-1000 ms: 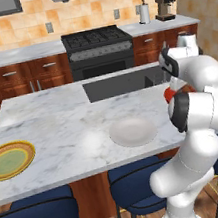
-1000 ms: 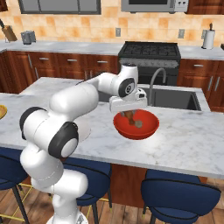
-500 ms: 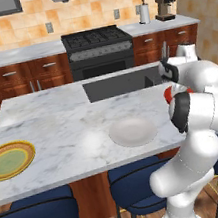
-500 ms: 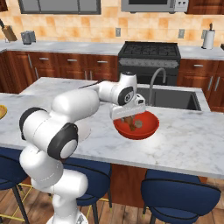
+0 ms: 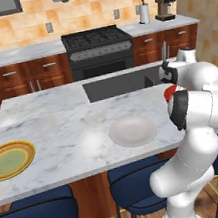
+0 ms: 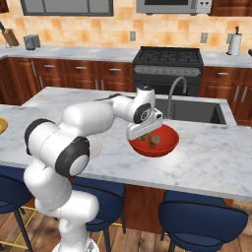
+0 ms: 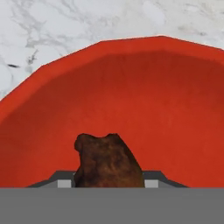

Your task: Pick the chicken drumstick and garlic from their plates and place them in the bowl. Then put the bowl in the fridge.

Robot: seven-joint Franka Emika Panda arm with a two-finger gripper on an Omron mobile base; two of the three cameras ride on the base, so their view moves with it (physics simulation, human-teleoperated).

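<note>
From the left base view, the white arm bends over the marble table (image 5: 60,135), its wrist blocking most of the red bowl (image 5: 168,92), of which a sliver shows just beside the forearm. The plain white plate (image 5: 132,131) lies bare on the table well to the left of the arm, and the green-centred plate with the yellow-orange rim (image 5: 9,159) sits farther left still, near the table's edge. A sink basin (image 5: 122,84) is sunk into the table beyond the white plate.

From the right base view, the claw (image 6: 143,133) reaches down over the far-left rim of the bowl (image 6: 167,142), which stands on the table (image 6: 216,152) in front of the faucet (image 6: 174,93). Two brown lumps lie inside the bowl just right of the claw; which is the chicken drumstick and which the garlic cannot be told at this size.

From the hand view, the claw looks straight into the bowl (image 7: 175,100). A dark brown, lumpy piece (image 7: 108,162) sits right at the claw, low in the bowl. The fingertips are barely visible at either side of it, and whether they grip it or stand apart cannot be told.
</note>
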